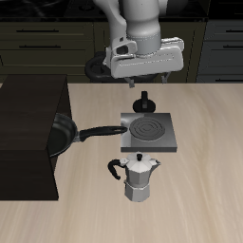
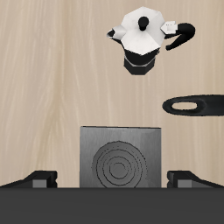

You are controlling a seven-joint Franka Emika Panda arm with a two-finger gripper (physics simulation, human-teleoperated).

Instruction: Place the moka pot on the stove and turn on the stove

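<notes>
The moka pot (image 1: 140, 177) is small, silver and faceted, with a black side handle and a black lid knob. It stands upright on the table near the front edge, just in front of the stove (image 1: 148, 132). The stove is a grey square plate with a ringed burner, and nothing is on it. A black knob (image 1: 144, 101) stands at its back edge. My gripper (image 1: 145, 80) hangs open and empty high above the stove's back. In the wrist view the fingers (image 2: 39, 179) stand wide apart over the stove (image 2: 122, 157), with the moka pot (image 2: 142, 39) beyond it.
A black frying pan (image 1: 63, 134) sticks out of the open side of a dark cabinet. Its handle (image 1: 98, 131) reaches towards the stove and also shows in the wrist view (image 2: 192, 105). Dark drawers line the back wall.
</notes>
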